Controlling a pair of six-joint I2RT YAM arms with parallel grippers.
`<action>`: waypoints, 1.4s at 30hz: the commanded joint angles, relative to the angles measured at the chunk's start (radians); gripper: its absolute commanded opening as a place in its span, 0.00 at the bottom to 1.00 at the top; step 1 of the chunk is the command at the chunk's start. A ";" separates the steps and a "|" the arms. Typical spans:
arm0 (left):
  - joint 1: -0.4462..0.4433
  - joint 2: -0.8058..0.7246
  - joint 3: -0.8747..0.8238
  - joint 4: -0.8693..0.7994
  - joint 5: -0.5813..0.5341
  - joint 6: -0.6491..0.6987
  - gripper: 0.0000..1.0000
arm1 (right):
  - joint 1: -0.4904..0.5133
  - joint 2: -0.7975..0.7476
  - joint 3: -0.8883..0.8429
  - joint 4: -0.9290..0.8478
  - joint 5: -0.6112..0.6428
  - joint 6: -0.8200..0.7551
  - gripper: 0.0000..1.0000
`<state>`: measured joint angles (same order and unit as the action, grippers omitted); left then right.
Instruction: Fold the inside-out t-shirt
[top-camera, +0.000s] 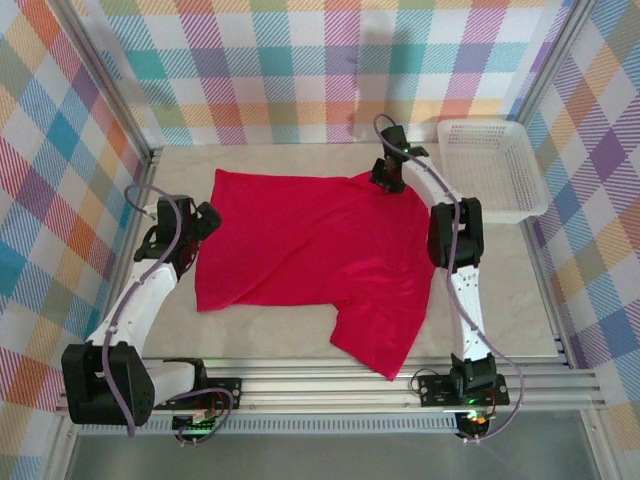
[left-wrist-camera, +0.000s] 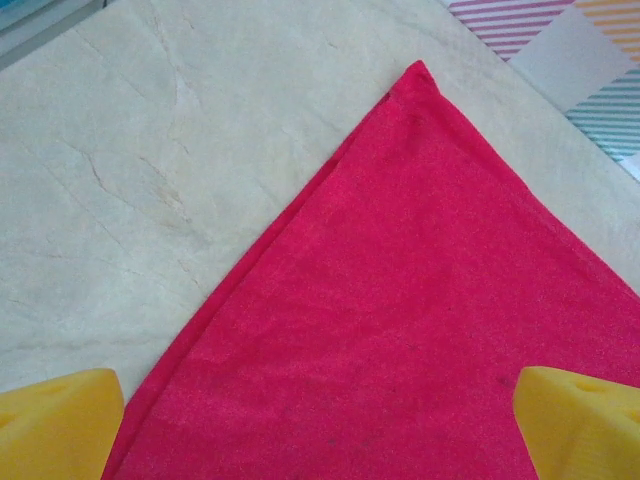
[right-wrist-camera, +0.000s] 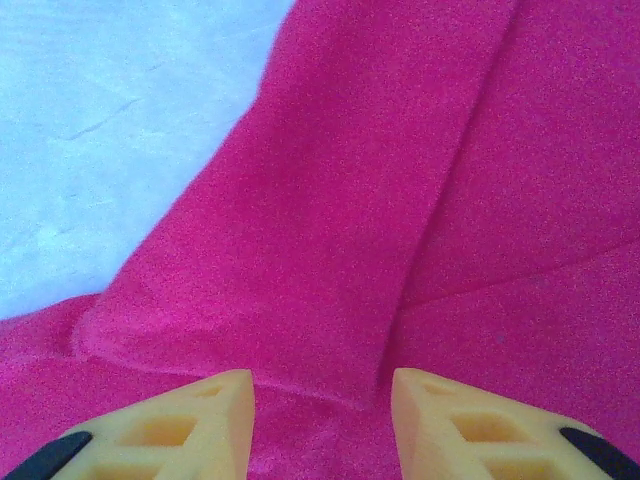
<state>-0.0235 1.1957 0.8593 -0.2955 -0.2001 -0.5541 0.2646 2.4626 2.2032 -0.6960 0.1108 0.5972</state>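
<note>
1. The red t-shirt (top-camera: 310, 240) lay spread mostly flat on the table (top-camera: 500, 300), with one sleeve trailing toward the near edge.
2. Left gripper (left-wrist-camera: 320, 410) hung over the shirt's left edge, jaws wide, nothing in them.
3. Right gripper (right-wrist-camera: 322, 405) was at the shirt's far right edge, jaws narrow, straddling a folded flap of red fabric. Honestly couldn't tell if it was pinched.
4. White basket (top-camera: 478, 123) sat in the far right corner, apart from the shirt.

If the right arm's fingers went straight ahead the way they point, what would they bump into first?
Probably the red t-shirt: a folded flap of it lies just ahead of the right arm's fingers, between their tips, though how close is hard to judge.
</note>
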 joint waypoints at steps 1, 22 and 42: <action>0.005 0.022 0.005 0.042 0.015 -0.018 1.00 | 0.005 0.001 0.047 -0.084 0.047 -0.021 0.42; 0.005 0.064 0.017 0.040 0.039 -0.011 0.96 | 0.008 0.094 0.079 -0.053 -0.030 0.032 0.35; 0.005 0.069 0.055 -0.001 0.031 0.018 0.95 | 0.005 0.089 0.157 0.270 -0.144 -0.006 0.00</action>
<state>-0.0235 1.2560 0.8909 -0.2855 -0.1665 -0.5533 0.2687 2.5412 2.3192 -0.6521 0.0319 0.6128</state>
